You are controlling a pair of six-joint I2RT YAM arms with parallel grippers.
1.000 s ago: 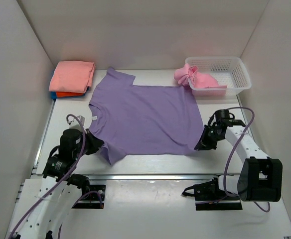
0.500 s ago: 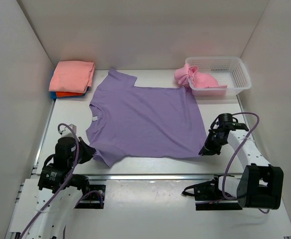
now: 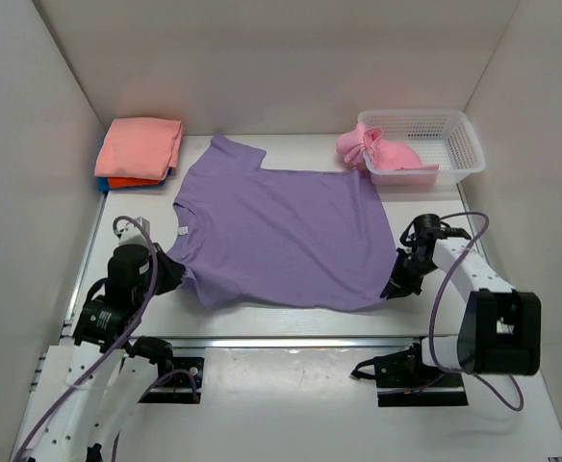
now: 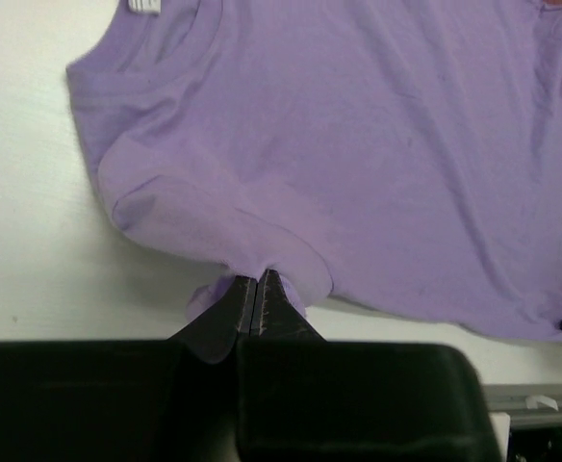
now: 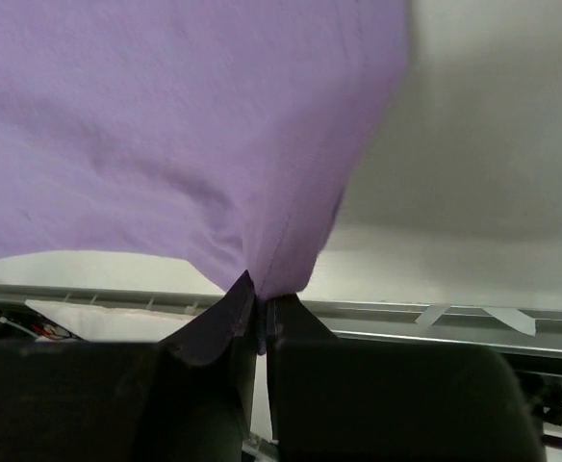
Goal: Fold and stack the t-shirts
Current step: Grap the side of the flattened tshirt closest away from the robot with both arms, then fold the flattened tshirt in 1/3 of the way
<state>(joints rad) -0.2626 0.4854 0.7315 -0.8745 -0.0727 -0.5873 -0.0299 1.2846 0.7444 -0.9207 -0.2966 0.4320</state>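
A lavender-purple t-shirt (image 3: 281, 231) lies spread across the middle of the table, collar to the left. My left gripper (image 3: 173, 275) is shut on its near sleeve (image 4: 262, 252), which is bunched at the fingertips. My right gripper (image 3: 394, 285) is shut on the shirt's near hem corner (image 5: 281, 260), and the cloth rises from the jaws in a lifted fold. A folded salmon-pink t-shirt (image 3: 140, 146) tops a stack at the back left, with an orange one (image 3: 132, 182) and a blue edge (image 3: 99, 181) under it. A light pink t-shirt (image 3: 377, 152) hangs crumpled over the basket's left rim.
A white plastic mesh basket (image 3: 445, 144) stands at the back right. White walls close the table in on the left, the back and the right. A metal rail (image 3: 291, 339) runs along the table's near edge in front of the arm bases.
Both grippers stayed shut on the purple shirt. They first drew its near edge toward the table front, then moved inward and back, so the sleeve is now tucked in and the hem corner lifted.
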